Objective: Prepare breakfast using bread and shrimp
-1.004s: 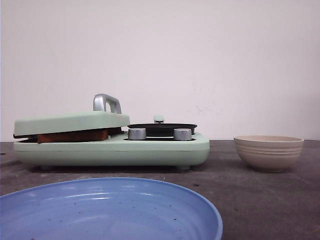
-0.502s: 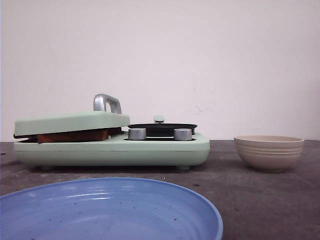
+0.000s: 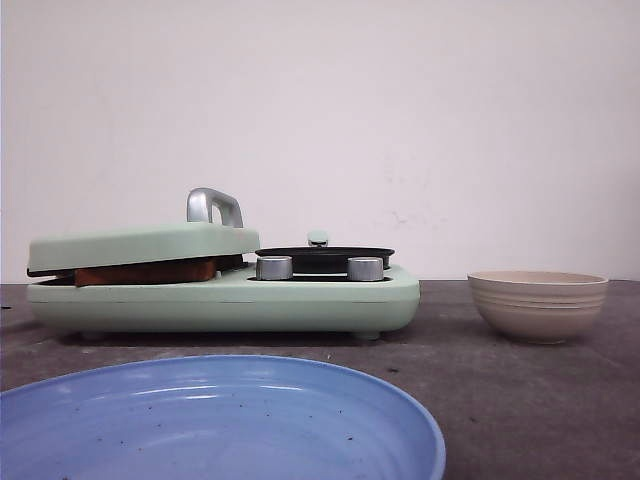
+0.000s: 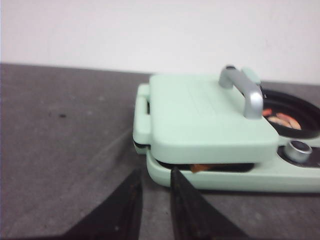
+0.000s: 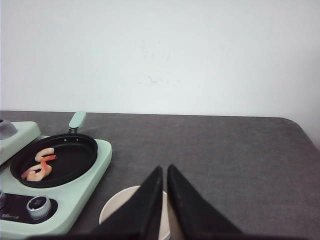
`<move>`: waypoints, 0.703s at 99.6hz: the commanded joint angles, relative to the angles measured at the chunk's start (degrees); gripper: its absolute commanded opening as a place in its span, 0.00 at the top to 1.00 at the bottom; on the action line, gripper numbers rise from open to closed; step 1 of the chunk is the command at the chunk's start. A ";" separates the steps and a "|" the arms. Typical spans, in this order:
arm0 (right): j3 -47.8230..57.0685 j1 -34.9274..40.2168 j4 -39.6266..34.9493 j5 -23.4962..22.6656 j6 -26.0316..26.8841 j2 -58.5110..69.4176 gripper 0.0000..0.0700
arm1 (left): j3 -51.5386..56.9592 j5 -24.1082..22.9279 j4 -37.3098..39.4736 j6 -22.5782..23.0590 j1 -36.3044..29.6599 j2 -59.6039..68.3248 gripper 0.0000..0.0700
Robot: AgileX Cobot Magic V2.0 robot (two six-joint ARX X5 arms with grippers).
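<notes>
The bread [image 3: 145,271] lies pressed under the shut lid [image 3: 140,245] of the mint-green breakfast maker [image 3: 300,297]; only its brown crust shows, also as an orange-brown sliver in the left wrist view [image 4: 200,168]. The shrimp [image 5: 40,165], a few curled orange-pink pieces, lie in the maker's black round pan [image 5: 70,160]; they also show in the left wrist view [image 4: 280,119]. My left gripper [image 4: 155,171] is slightly open and empty, held back in front of the maker. My right gripper [image 5: 164,167] is shut and empty, held back in front of the beige bowl [image 5: 120,210].
A blue plate [image 3: 300,400] sits at the front of the table. The beige ribbed bowl [image 3: 537,303] stands to the right of the maker. The lid has a silver handle [image 3: 213,205], and two silver knobs [image 3: 274,267] sit on the maker's front.
</notes>
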 commanded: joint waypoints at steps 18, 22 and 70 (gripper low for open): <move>0.17 0.11 0.87 0.04 -0.26 0.11 0.99 | -5.35 -0.24 4.37 -1.75 1.92 -0.50 0.98; 0.17 0.11 0.94 0.04 -0.26 0.11 0.99 | -6.21 -0.33 4.50 -1.88 2.29 -0.50 0.98; 0.17 0.11 0.96 0.04 -0.26 0.11 0.99 | -9.22 -1.97 3.93 -3.74 3.61 -0.50 0.98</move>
